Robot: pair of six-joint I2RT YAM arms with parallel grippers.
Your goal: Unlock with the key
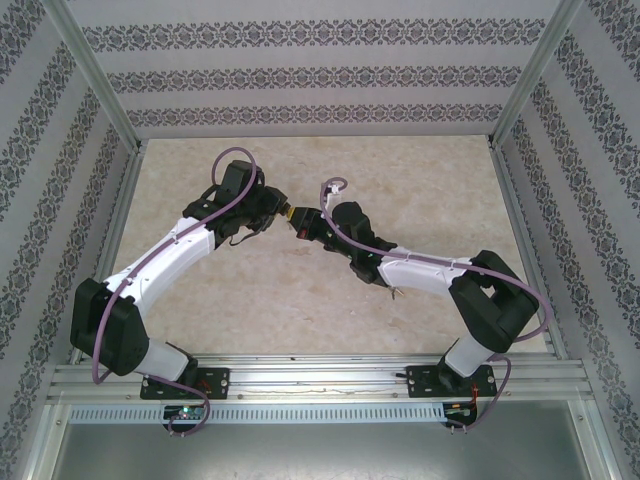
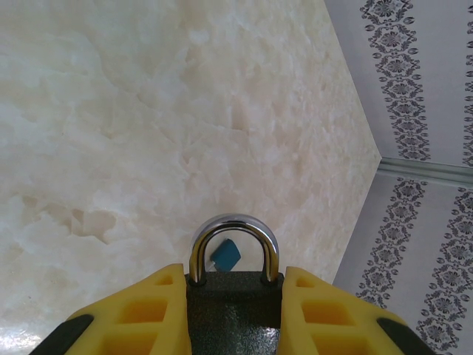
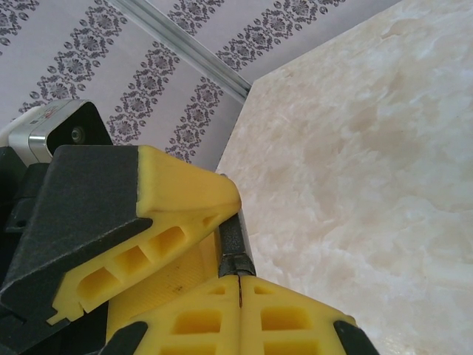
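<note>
Padlock [image 2: 233, 314] clamped in left end effector [image 2: 234, 275] | right end effector [image 3: 239, 279] pinched together beside it, contents unclear | step: presenting key, I'd say | next: align, insert, twist

Lab test booth: aluminium frame [image 1: 97, 75], wallpapered panels [image 1: 320, 70]

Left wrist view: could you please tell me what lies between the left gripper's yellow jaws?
In the left wrist view, the dark padlock is clamped between them, its silver shackle pointing out.
</note>
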